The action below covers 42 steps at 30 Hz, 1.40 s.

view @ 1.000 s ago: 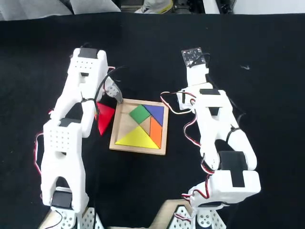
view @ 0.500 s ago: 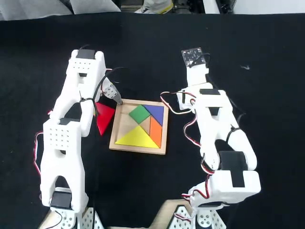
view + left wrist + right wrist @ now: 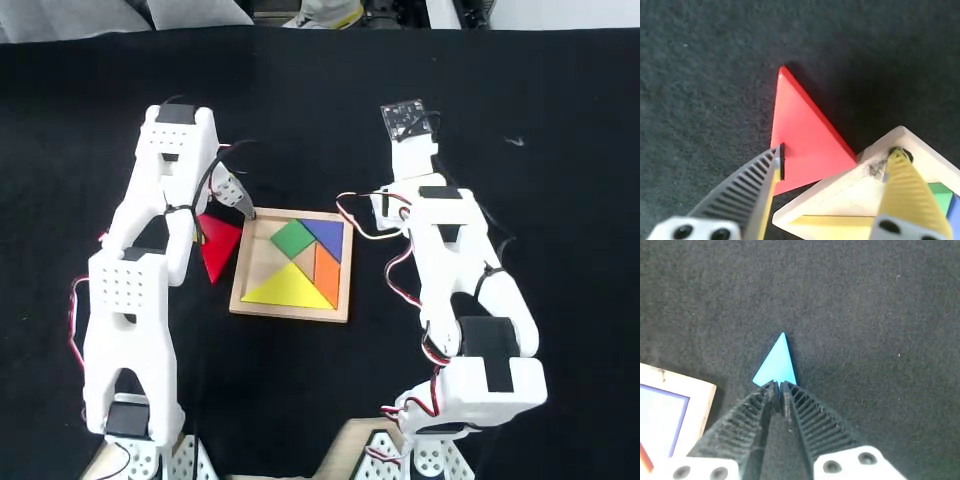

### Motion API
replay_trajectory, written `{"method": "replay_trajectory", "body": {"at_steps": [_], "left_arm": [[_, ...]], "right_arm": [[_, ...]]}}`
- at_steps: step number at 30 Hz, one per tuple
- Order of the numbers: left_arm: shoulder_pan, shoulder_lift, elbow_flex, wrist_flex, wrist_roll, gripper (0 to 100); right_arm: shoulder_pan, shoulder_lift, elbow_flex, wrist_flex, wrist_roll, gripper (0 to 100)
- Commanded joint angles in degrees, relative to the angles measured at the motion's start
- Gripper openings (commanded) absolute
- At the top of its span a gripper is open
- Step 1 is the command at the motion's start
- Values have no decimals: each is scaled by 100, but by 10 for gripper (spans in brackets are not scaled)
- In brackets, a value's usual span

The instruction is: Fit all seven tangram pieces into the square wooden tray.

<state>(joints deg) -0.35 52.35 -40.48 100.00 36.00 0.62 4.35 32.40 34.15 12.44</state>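
The square wooden tray (image 3: 243,270) holds a green square (image 3: 293,238), a blue triangle (image 3: 327,234), an orange parallelogram (image 3: 327,273) and a yellow triangle (image 3: 288,289). A red triangle (image 3: 218,248) lies flat on the cloth against the tray's left side. My left gripper (image 3: 838,152) is open at the tray's far left corner (image 3: 865,182). One finger rests over the red triangle (image 3: 805,140) and the other on the tray rim. My right gripper (image 3: 778,385) is shut, its tips at the near edge of a light blue triangle (image 3: 776,364) beside the tray (image 3: 687,395).
Black cloth covers the whole table (image 3: 560,200). The right arm (image 3: 445,240) stands just right of the tray and hides the cloth beneath it. Pale fabric lies at the table's far left edge (image 3: 100,15).
The left arm has edged slightly to the left while its gripper stays at the tray corner. The right arm and the pieces have not visibly moved.
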Motion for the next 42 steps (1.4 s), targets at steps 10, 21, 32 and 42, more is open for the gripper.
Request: {"method": "replay_trajectory", "body": {"at_steps": [10, 21, 32, 42], "left_arm": [[-189, 123, 215, 79, -431, 320], [-418, 229, 224, 70, -431, 320], [-567, 44, 418, 88, -818, 255], [136, -1521, 1209, 70, -2022, 202]], "right_arm": [[-123, -13, -215, -114, 44, 12], [-123, -13, -207, -114, 44, 12], [-123, -13, -215, -114, 44, 12], [-114, -13, -224, -114, 44, 12]]}}
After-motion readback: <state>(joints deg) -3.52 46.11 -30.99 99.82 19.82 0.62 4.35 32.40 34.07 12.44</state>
